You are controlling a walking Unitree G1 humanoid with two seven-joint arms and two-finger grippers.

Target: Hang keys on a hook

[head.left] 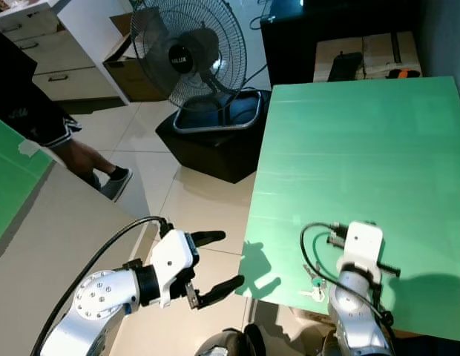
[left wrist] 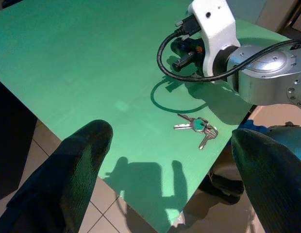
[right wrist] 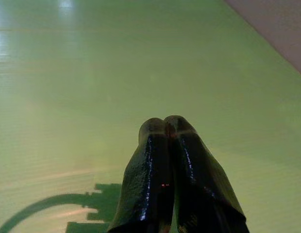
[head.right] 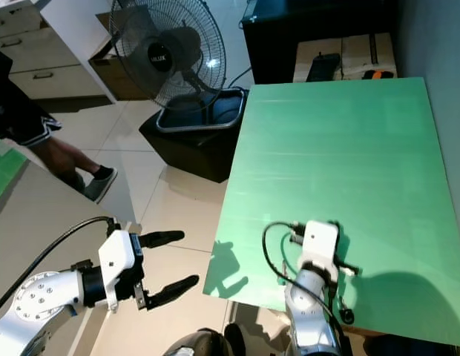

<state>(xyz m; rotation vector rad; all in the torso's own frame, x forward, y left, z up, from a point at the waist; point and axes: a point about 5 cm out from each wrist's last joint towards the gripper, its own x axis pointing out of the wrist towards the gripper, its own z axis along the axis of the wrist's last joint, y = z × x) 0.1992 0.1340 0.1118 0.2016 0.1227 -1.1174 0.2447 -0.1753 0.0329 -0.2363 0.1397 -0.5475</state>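
Green table (head.left: 363, 148) holds keys (left wrist: 199, 127); left gripper (head.left: 215, 265) jaws apart beside it.

A brand label on the fan's hub (head.left: 179, 56), ending in LUX.

1. My keys (left wrist: 198, 127) are a small bunch of silvery metal keys, and 1 of them has a teal-green head.
2. They lie flat on the green table (left wrist: 92, 73), fanned out from the ring, nothing touching them.
3. They rest near the table's front edge, close to its front-left corner, as the left eye view (head.left: 314, 285) also shows.
4. A dark ring-shaped shadow falls on the table just beyond them, apart from the bunch.
5. I cannot make out how many keys are on the ring.
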